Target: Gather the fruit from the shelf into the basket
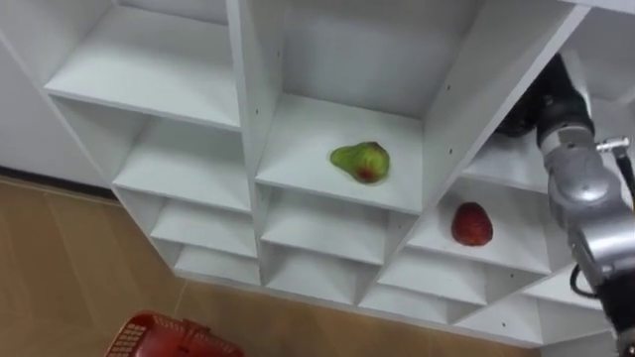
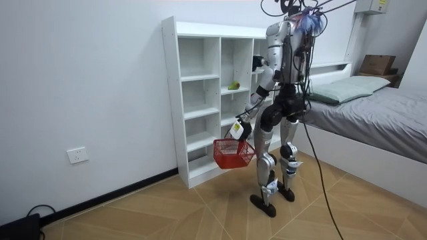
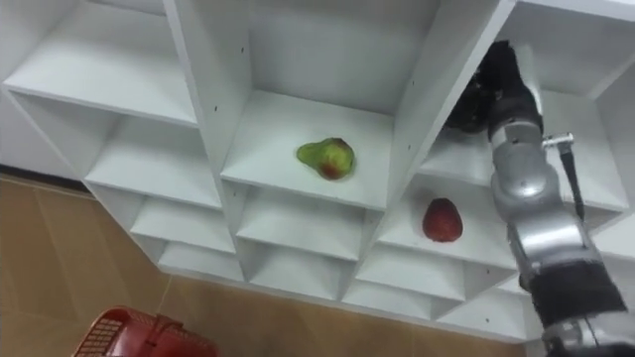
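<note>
A green pear with a red blush (image 1: 360, 161) lies in a middle compartment of the white closet (image 1: 250, 109). One shelf lower, in the column to its right, sits a red fruit (image 1: 472, 224). My right hand (image 1: 537, 103) reaches into the compartment above the red fruit, its fingers hidden behind the upright divider. A red plastic basket (image 2: 233, 153) hangs from my left hand (image 2: 239, 128), whose fingers curl on its handle; the basket's rim (image 1: 167, 337) shows low in the eye views. I stand facing the closet.
The other closet compartments hold nothing. A bed (image 2: 373, 110) stands close behind me on the room view's right. Wooden floor (image 2: 167, 213) stretches in front of the closet.
</note>
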Available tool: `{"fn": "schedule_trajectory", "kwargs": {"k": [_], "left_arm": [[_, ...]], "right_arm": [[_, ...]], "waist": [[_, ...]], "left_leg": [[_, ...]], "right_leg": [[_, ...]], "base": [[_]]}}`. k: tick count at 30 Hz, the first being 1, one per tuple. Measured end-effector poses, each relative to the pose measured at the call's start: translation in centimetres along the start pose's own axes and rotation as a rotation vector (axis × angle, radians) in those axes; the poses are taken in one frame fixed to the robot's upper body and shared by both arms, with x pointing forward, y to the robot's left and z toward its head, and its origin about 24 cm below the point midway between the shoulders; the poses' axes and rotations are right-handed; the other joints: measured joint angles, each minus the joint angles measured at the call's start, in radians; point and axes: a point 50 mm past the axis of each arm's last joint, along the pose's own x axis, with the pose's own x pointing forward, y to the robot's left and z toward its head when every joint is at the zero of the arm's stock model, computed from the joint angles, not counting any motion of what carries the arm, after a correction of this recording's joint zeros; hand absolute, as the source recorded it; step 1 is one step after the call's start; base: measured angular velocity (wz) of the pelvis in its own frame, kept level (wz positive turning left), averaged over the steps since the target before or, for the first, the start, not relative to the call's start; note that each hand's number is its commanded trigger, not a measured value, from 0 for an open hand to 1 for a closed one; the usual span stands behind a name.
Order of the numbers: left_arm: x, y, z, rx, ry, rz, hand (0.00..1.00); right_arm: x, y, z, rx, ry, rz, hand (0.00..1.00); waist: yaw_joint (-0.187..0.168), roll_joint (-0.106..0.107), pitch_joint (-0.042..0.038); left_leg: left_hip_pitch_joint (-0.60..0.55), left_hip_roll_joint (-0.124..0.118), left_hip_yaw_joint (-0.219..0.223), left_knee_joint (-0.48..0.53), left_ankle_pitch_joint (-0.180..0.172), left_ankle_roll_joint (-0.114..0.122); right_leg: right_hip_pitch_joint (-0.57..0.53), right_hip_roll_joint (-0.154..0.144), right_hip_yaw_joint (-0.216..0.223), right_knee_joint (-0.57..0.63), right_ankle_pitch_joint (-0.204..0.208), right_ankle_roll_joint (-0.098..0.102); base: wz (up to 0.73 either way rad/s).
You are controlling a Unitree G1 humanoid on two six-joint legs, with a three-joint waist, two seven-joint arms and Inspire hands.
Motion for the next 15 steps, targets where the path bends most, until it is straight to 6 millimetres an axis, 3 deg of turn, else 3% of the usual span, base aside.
{"fn": "schedule_trajectory", "kwargs": {"k": [9, 15], "left_arm": [[0.0, -0.2, 0.2, -0.003, -0.034, 0.01, 1.0], [0.2, -0.9, 0.3, -0.013, -0.027, 0.002, 1.0]], "right_arm": [[-3.8, 2.2, -0.4, 0.056, -0.042, 0.066, 1.0], [-5.4, 3.0, 0.4, 0.097, -0.09, 0.102, 1.0]], "waist": [[-0.052, 0.016, 0.0029], [-0.063, 0.022, 0.003]], "left_leg": [[0.018, 0.0, 0.022, -0.012, 0.001, 0.001], [0.024, 0.0, 0.046, -0.016, 0.001, 0.003]], "right_leg": [[0.008, 0.004, 0.039, 0.001, -0.001, 0.002], [-0.007, 0.006, 0.069, 0.002, 0.001, 0.006]], "base": [[-0.07], [-0.13]]}}
